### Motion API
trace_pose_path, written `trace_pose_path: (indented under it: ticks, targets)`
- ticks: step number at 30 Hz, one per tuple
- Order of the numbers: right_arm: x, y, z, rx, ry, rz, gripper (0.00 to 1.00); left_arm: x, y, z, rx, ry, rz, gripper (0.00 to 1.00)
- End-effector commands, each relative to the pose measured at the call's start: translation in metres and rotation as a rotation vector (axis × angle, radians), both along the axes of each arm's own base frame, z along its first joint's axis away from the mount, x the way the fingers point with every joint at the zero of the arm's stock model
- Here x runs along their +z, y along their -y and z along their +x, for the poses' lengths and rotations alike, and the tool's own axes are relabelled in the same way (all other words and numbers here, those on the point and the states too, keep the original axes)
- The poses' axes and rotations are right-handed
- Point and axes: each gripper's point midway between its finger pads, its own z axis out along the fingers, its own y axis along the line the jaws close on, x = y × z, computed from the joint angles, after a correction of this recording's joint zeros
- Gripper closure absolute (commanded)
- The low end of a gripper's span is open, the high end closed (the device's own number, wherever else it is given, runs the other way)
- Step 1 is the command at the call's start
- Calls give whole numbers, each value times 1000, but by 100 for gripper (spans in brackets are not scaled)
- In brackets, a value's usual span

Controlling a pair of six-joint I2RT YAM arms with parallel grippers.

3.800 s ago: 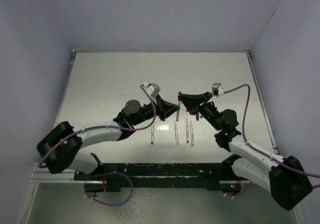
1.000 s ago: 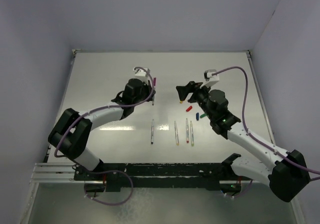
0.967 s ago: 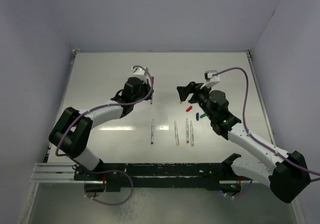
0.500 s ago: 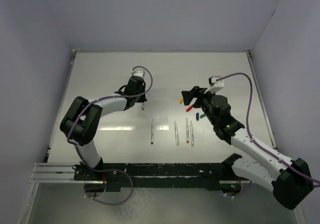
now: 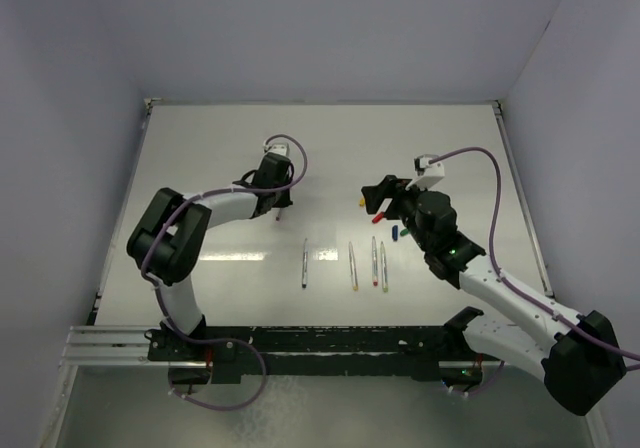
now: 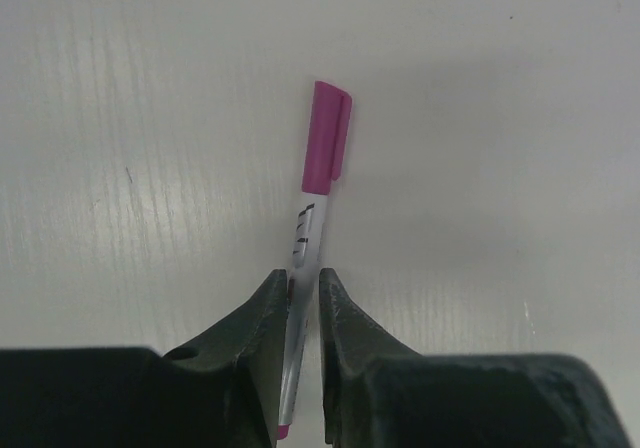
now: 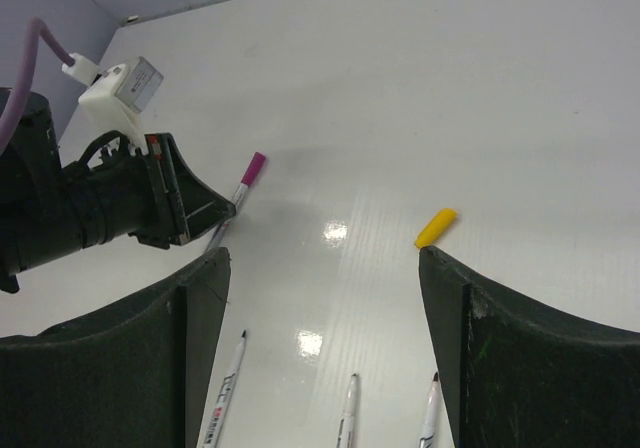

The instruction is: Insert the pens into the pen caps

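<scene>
A silver pen [image 6: 305,233] with a purple pen cap [image 6: 327,136] on it lies on the white table. My left gripper [image 6: 303,276] straddles its barrel with the jaws a sliver apart, so it is open; a thin gap shows beside the right finger. In the top view that gripper [image 5: 278,206] is left of centre. Several uncapped pens [image 5: 352,266] lie in a row near the front. My right gripper [image 7: 322,253] hangs wide open and empty over the table, the yellow pen cap [image 7: 436,228] just beyond its right finger. A blue pen cap [image 5: 395,234] lies beside that arm.
The table [image 5: 220,148] is walled at the back and both sides. My right gripper [image 5: 372,193] hovers over the cluster of loose caps, hiding some of them. Three of the uncapped pens [image 7: 225,388] show at the bottom of the right wrist view.
My left arm has carried the purple-capped pen leftward and down onto the table, and its jaws have eased apart. My right gripper has drifted slightly right and opened wide.
</scene>
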Motion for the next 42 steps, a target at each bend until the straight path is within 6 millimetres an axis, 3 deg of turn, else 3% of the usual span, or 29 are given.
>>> trace_pose_path:
  ticks: [1,6,16,20,23,28,36,42]
  targets:
    - [7,0,1,-9,19,31,22,11,2,15,21,38,-8,78]
    - [6,0,-1,-8,17,37,22,11,4,15,18,38,-16,77]
    - [6,-3,-3,4,16,60,22,39,15,14,-16,82,-90,72]
    - [4,6,-5,-34,11,57,22,54,20,7,-51,102,-128,71]
    - [1,17,-6,-88,-2,56,19,61,13,-2,-56,103,-96,73]
    - [-16,47,-4,-253,-65,11,0,81,13,-28,-102,123,-81,72]
    - [-53,64,0,-353,-231,-87,4,69,42,-97,-240,16,-19,67]
    - [-55,71,-6,-373,-221,-67,14,47,60,-141,-294,-72,-27,63]
